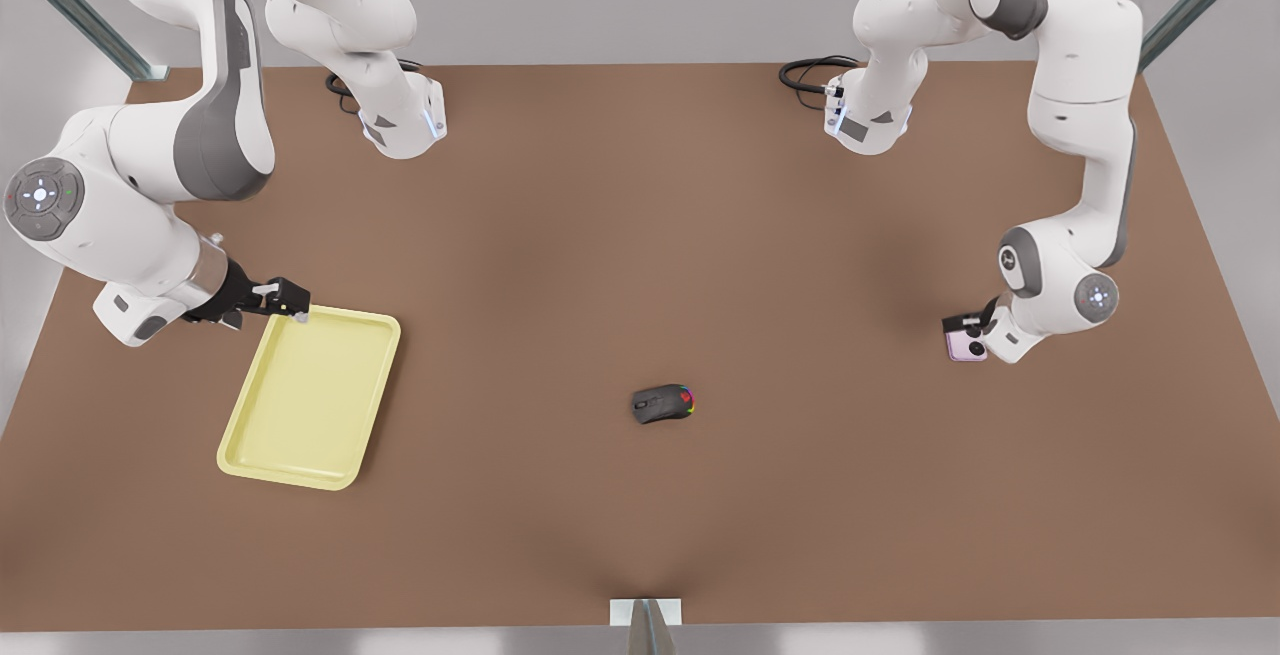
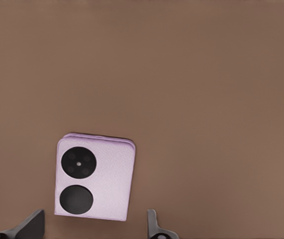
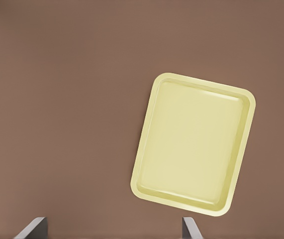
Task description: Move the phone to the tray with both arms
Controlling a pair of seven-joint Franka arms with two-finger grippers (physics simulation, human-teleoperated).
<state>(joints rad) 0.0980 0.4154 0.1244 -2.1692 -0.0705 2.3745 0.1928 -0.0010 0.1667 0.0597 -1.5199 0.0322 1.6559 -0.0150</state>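
Note:
The pale lilac phone (image 1: 966, 345) lies flat on the brown table at the front view's right, its two dark circles facing up (image 2: 94, 181). My left gripper (image 1: 966, 326) hovers right over it, open, and its dark fingertips (image 2: 32, 224) straddle the phone's near edge without touching it. The pale yellow tray (image 1: 310, 395) rests empty on the table at the front view's left. My right gripper (image 1: 287, 301) hangs open above the tray's far corner. From that wrist, the whole tray (image 3: 194, 144) lies below and ahead of the spread fingertips (image 3: 187, 226).
A black computer mouse (image 1: 663, 403) with coloured lights sits mid-table between phone and tray. The two arm bases (image 1: 400, 120) (image 1: 868, 120) stand at the back edge with black cables (image 1: 812, 70). Bare brown tabletop stretches between the tray and the phone, except for the mouse.

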